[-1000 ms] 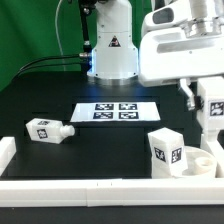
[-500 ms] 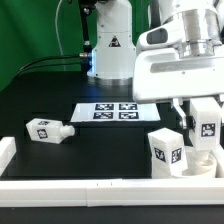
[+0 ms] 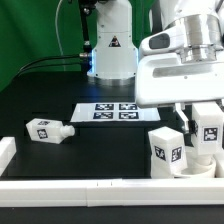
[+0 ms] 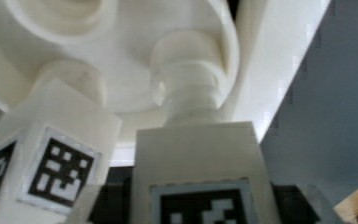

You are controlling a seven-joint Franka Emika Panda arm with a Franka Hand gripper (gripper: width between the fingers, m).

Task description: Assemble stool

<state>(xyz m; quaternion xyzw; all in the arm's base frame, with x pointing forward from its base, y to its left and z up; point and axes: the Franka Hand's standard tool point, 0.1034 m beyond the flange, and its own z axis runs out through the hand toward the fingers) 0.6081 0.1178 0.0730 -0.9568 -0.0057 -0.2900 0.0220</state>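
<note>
My gripper [image 3: 207,116] is shut on a white stool leg [image 3: 211,128] with a square tag and holds it upright over the round white seat [image 3: 203,168] at the exterior view's right. In the wrist view the held leg [image 4: 201,150] points its narrow end into the seat [image 4: 78,40]. A second leg [image 3: 165,150] stands upright on the seat just beside it, and it shows in the wrist view [image 4: 55,150] too. A third leg [image 3: 48,129] lies on its side on the black table at the exterior view's left.
The marker board [image 3: 115,112] lies flat mid-table. A long white border rail [image 3: 90,186] runs along the front edge, with a corner piece [image 3: 6,150] at the left. The robot base [image 3: 112,50] stands at the back before a green backdrop.
My gripper has moved down with the leg in it, bringing the leg to the seat beside the standing leg. The other parts have not moved.
</note>
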